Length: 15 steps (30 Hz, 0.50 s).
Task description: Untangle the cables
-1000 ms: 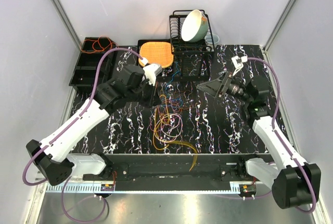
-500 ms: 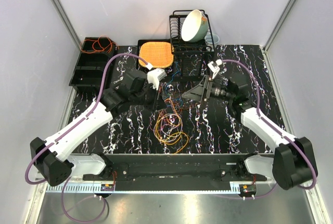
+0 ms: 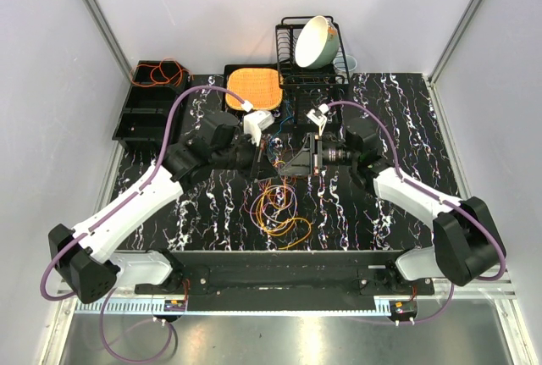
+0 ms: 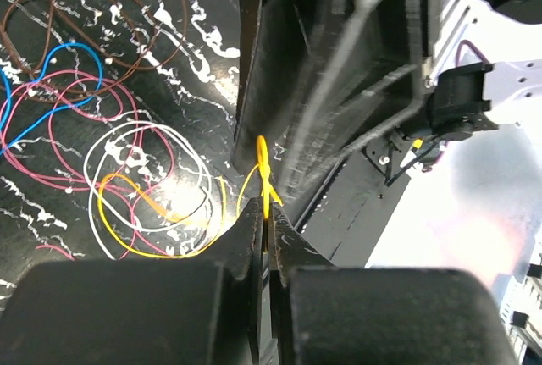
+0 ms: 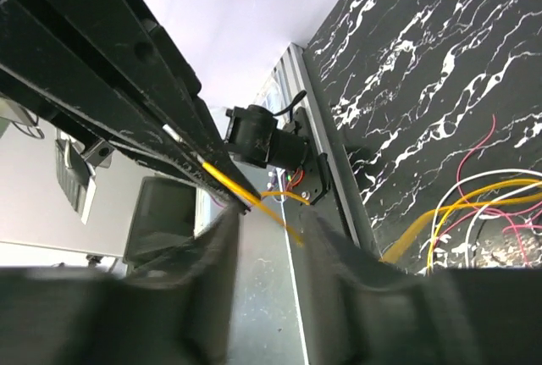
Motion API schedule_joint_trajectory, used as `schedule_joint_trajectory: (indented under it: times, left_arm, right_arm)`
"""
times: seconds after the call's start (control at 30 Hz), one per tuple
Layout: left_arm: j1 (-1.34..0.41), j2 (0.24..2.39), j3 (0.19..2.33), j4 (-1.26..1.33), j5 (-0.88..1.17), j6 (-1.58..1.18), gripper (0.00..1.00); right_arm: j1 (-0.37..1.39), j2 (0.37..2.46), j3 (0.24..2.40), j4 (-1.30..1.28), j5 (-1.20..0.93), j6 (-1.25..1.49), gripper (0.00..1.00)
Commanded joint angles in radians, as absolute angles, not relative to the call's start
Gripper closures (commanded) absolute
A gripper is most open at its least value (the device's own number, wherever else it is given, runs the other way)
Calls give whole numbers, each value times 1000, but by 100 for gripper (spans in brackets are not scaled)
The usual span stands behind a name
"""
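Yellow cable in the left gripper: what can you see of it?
The yellow cable is thin, glossy, seemingly plastic-coated. The shut left gripper pinches it, a narrow loop standing above the fingertips. The rest curves down onto the black marbled table, overlapping white cables and pink cables. One straight stretch passes between the open jaws of the right gripper.

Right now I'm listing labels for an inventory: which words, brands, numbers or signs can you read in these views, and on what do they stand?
No text can be read in any view.
The table, the black bin, the dish rack, the bowl and the cables show no lettering or tags.
Any marks on the near rail are too small to read.
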<state>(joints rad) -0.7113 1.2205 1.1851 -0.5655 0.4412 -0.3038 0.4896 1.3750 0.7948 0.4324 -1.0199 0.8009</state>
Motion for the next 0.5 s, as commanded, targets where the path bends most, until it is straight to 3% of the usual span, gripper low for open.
schedule_joint_trajectory:
  times: [0.0,0.1,0.13,0.2,0.23,0.37,0.47]
  left_arm:
    - [-709,1216,1239,-499,499,-313,100]
    - [-709,1215,1241,-497,494,-325,100]
    - [-707,1213,1241,-497,491,-330,96]
    - [-709,1207,1244,-497,473,-334,70]
    - [-709,1201,1244,-495,442,-337,43]
    - [-707,1138,1210,-448,414,-347,14]
    - [-707,1097,1177,-387,433,-365,10]
  right_arm:
    - [500,1353,831,508,-1043,805,79]
    - [500,1339,842,532,-1039,828,94]
    - [500,1335,847,538,-1037,844,100]
    - [500,1318,891,484,-1020,833,100]
    - [500,1312,917,447,-1014,797,100]
    - [500,1292,1162,218,-950,680,100]
    - [500,1290,1277,111,-907,641,100]
